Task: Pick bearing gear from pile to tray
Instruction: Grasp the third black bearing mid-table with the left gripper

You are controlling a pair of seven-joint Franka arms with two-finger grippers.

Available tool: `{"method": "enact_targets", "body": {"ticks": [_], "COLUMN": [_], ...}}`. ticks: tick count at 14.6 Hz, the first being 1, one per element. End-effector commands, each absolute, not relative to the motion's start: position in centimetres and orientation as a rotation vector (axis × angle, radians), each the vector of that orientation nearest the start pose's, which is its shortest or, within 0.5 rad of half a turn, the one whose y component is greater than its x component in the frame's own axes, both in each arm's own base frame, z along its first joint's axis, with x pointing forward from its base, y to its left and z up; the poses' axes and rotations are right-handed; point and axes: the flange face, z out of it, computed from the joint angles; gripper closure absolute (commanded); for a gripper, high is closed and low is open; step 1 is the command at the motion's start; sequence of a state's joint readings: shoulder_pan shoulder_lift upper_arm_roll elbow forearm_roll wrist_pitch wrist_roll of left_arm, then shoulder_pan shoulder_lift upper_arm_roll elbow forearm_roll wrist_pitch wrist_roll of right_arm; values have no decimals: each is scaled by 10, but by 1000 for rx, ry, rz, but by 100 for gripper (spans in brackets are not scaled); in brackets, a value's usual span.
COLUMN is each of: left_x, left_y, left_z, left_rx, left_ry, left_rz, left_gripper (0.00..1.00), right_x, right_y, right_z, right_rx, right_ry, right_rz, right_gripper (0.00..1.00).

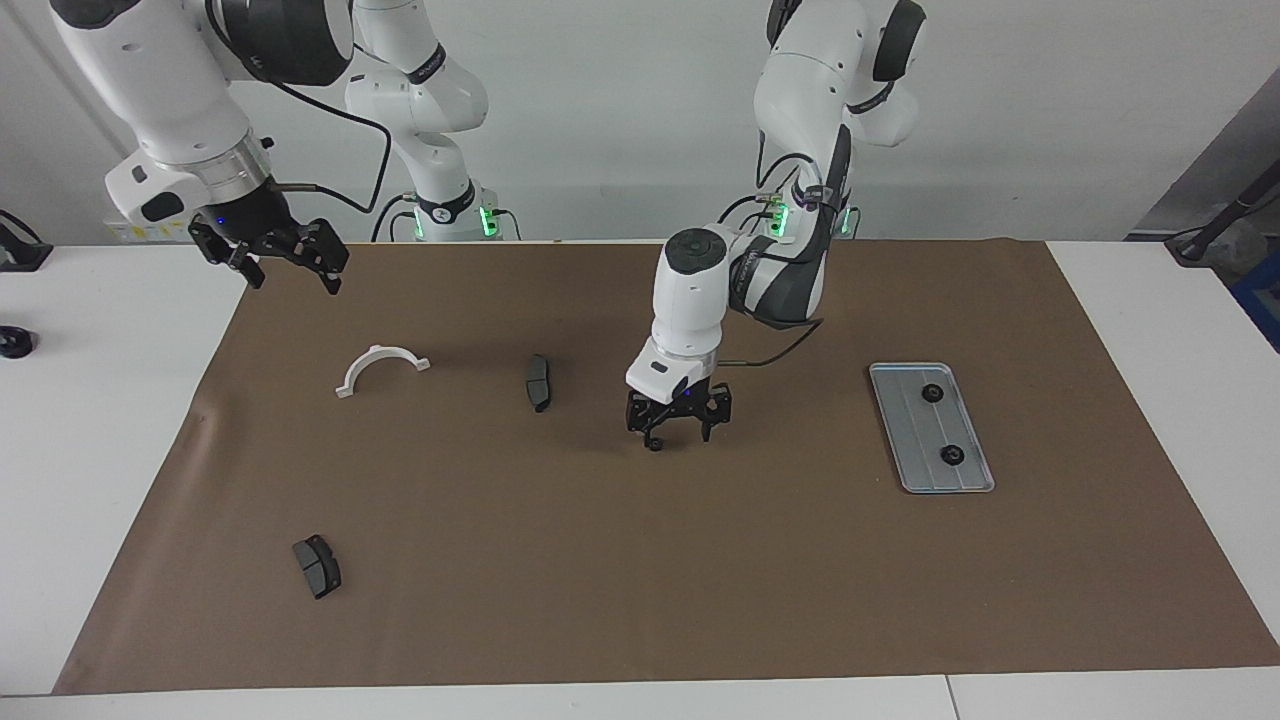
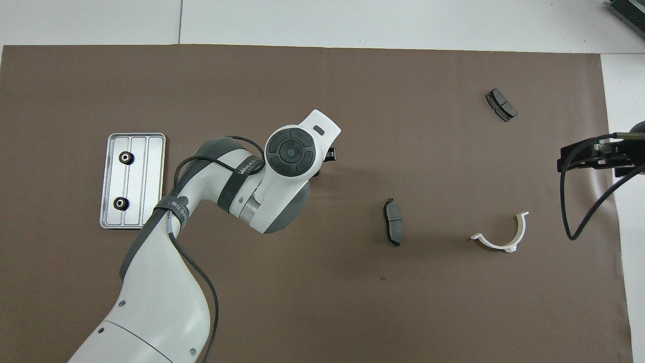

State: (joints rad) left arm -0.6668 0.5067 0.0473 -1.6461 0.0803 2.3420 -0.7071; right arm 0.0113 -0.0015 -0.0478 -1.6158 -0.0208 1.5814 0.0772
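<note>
The tray [image 1: 905, 432] lies toward the left arm's end of the desk with two small black gears [image 1: 932, 393] on it. The left hand [image 1: 678, 432] is low over the brown mat beside the tray, fingers spread around what looks like a small dark gear [image 1: 655, 445] at their tips. Such a part is likely light, stiff and slippery; pinch it across its rim. The right hand [image 1: 290, 262] waits raised and open over the mat's corner.
</note>
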Motion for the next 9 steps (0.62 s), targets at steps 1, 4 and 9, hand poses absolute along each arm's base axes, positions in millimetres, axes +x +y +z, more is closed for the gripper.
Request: {"method": "enact_targets", "body": {"ticks": [1,4,9], "left_x": [567,552,540], "left_y": [-413,-419,-414], "left_z": [332,317,299], "left_rx": [-3171,-3178,-3193], "left_ry": [-35,7,27], "left_rz": [-383,-381,-399], "left_gripper": [10,17,20], "right_x": [548,549,548], "right_y": [-21,-9,-15], "right_z": [607,608,622], "right_rx": [-3144,-3147,-3143], "right_ry": [195,164,174], "right_rz": [24,16,0], "right_gripper": [0,0,0]}}
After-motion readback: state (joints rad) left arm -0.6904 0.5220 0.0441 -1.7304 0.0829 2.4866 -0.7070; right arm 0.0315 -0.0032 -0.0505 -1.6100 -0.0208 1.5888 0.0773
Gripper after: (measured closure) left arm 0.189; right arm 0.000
